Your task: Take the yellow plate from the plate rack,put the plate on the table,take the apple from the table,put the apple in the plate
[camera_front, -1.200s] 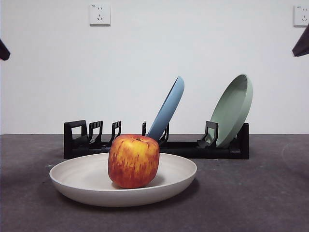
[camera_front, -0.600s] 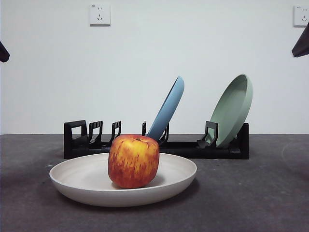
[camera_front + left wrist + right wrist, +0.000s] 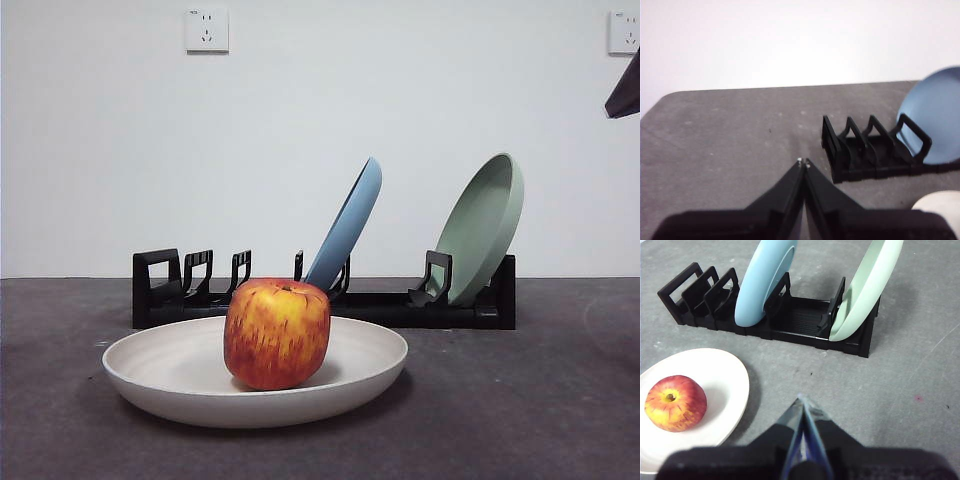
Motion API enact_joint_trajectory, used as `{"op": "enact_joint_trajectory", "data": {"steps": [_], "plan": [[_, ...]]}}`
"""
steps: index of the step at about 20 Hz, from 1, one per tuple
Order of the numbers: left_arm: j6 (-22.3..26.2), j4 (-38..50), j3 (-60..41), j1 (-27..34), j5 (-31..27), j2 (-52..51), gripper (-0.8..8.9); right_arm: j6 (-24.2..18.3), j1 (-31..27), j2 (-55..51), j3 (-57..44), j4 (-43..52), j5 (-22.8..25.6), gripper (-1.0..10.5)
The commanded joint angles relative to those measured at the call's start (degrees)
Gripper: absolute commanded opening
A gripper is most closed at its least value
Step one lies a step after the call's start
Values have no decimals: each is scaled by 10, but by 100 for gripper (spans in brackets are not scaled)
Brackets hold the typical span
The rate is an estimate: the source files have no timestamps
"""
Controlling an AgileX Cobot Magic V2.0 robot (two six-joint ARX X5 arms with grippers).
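The task looks finished: the apple [image 3: 277, 333] sits in the yellow plate [image 3: 180, 375], which lies flat on the tabletop [image 3: 540, 400] in front of the plate rack [image 3: 160, 285]. The left gripper [image 3: 803, 162] and right gripper [image 3: 802, 399] have their fingers pressed together, holding nothing. No readable writing anywhere.

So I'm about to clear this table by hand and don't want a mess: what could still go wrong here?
The apple sits loose in the cream plate, so it may roll out if you tilt the plate while lifting. The blue plate and green plate lean in the rack; bumping it could tip them.
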Motion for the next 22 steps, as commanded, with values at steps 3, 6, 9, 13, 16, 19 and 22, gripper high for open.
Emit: {"op": "enact_joint_trajectory", "data": {"steps": [3,6,9,13,16,19,22], "plan": [[28,68,-100,32,29,-60,-3,5,0,-1,-3,4,2,1],[25,76,-162,52,29,-105,-3,5,0,0,-3,4,2,1],[12,74,-200,65,31,-136,-3,5,0,-1,-3,4,2,1],[4,41,-214,73,28,-155,-3,5,0,0,-3,4,2,1],[-4,30,-214,73,29,-155,-3,5,0,-1,-3,4,2,1],[-9,32,-214,73,28,-155,-3,5,0,0,-3,4,2,1],[-9,32,-214,73,28,-155,-3,5,0,-1,-3,4,2,1]]}}
